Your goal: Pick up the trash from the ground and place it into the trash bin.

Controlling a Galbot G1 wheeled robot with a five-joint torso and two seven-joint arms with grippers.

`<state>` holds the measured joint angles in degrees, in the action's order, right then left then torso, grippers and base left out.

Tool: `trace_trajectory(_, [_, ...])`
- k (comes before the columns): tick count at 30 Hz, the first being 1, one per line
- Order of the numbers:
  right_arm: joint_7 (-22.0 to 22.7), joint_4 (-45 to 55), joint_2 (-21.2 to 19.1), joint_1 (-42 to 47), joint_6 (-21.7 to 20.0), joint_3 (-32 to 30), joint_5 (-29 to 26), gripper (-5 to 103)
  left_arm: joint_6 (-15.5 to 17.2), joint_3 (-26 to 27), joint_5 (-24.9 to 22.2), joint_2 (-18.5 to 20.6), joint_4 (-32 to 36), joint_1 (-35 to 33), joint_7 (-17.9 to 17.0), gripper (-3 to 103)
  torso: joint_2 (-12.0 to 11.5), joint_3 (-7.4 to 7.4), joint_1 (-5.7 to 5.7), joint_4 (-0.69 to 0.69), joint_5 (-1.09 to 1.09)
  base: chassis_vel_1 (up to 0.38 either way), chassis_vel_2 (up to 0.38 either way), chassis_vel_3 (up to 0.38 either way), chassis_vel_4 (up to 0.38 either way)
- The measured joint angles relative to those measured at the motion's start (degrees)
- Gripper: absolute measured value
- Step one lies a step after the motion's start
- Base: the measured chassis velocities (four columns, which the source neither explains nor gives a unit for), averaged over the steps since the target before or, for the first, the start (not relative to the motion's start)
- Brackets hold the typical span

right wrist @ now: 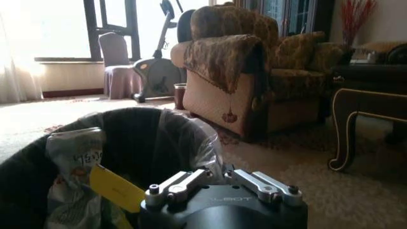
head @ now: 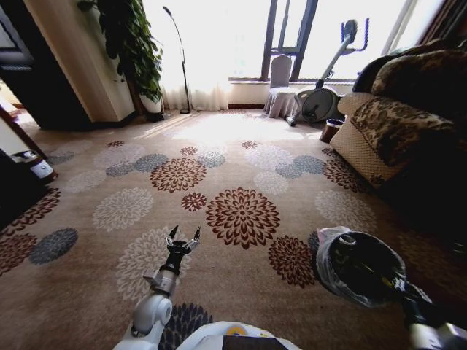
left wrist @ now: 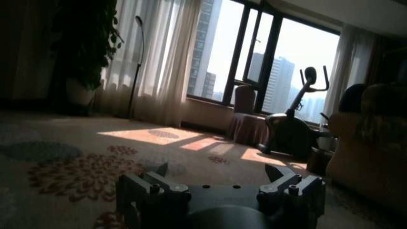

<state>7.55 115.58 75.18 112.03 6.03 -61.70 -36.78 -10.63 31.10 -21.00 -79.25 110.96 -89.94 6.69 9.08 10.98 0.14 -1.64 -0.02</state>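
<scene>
The trash bin [head: 349, 281] is a small round black bucket with a whitish liner, at the lower right over the carpet. My right gripper [head: 392, 281] is at its near rim, and in the right wrist view my right gripper [right wrist: 216, 173] has its fingers pressed together on the bin [right wrist: 137, 136] rim and liner. Inside lie trash pieces: a whitish printed bag [right wrist: 73, 160] and a yellow wrapper-like piece [right wrist: 114, 189]. My left gripper [head: 184, 235] hangs open and empty above the carpet in the lower middle; in the left wrist view my left gripper [left wrist: 219, 175] points toward the window.
A patterned armchair [head: 398, 120] stands at the right, with an exercise bike [head: 321, 98] and a covered chair [head: 279, 87] by the window. A potted plant [head: 135, 51] and a floor lamp [head: 181, 62] are at the back left. Dark furniture [head: 18, 186] lines the left edge. A dark table leg [right wrist: 346, 129] is near the armchair.
</scene>
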Motion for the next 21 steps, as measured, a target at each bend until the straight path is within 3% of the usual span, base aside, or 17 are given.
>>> trace_trajectory(10, [1.59, -0.01, 3.96, 0.49, 0.09, -0.06, -0.23, 3, 0.00, 0.04, 0.01, -0.25, -0.48, 0.26, 0.01, 100, 0.00, 0.00, 0.00, -0.01, 0.03, -0.044, -0.038, 0.040, 0.031])
trace_trajectory(21, [2.04, -0.62, 4.94, 0.63, 1.06, 1.53, -0.16, 3, -0.07, 0.34, 1.08, -1.65, -0.22, -0.42, 0.02, 100, 0.00, 0.01, 0.00, 0.00, 0.03, -0.234, -0.241, 0.230, 0.229])
